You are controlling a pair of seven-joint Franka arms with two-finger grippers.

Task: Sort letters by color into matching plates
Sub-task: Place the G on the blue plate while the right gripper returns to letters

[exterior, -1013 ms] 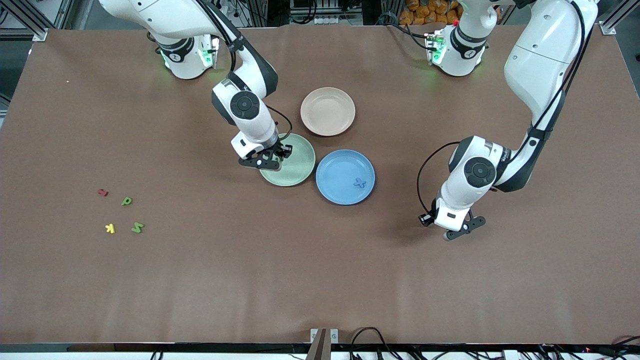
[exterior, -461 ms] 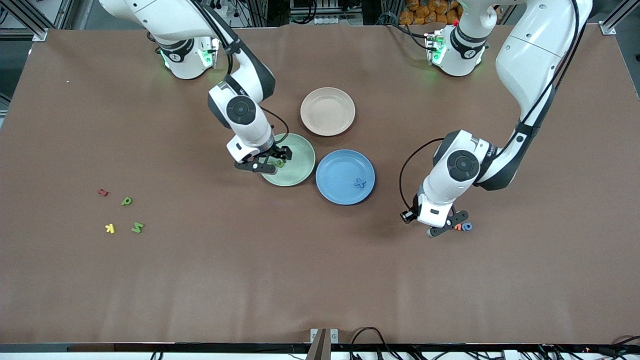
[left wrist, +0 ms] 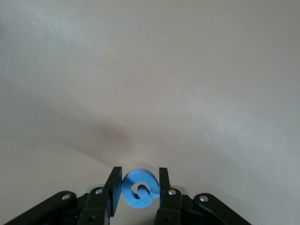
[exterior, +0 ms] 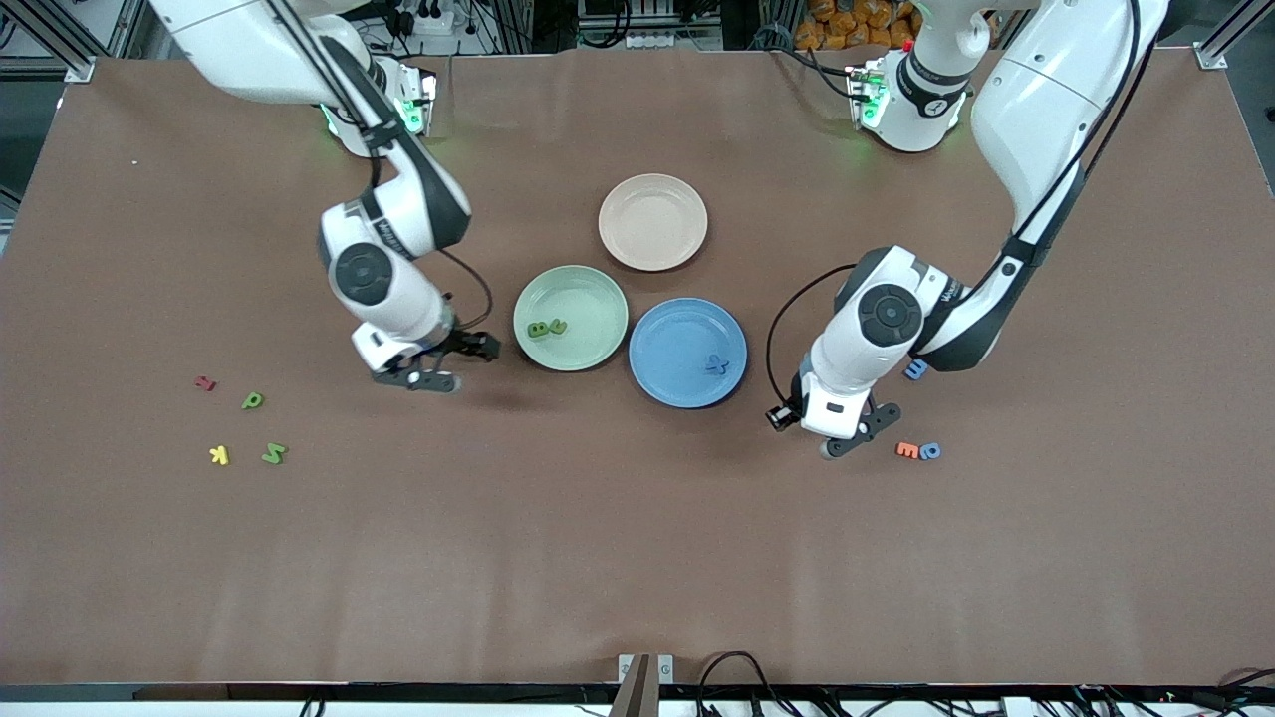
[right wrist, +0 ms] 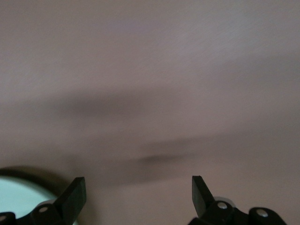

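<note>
Blue letter [left wrist: 138, 188] pinched between the left gripper [exterior: 849, 435] jaws, curled shape, lying flat with its face to the camera in the left wrist view; no clear long axis. That gripper hangs over bare table, lower right of centre in the front view, beside the blue plate [exterior: 669, 373]. Blue plate holds one blue X letter [exterior: 718, 363]. Green plate [exterior: 588, 351] at centre holds two dark green letters [exterior: 547, 328] side by side, the pair lined up across the frame. Two more green letters [exterior: 253, 400] at lower left. Orange and blue letter pair [exterior: 917, 451] touching, just beside the left gripper. Right gripper [exterior: 438, 364], jaws wide apart and empty, beside the green plate.
</note>
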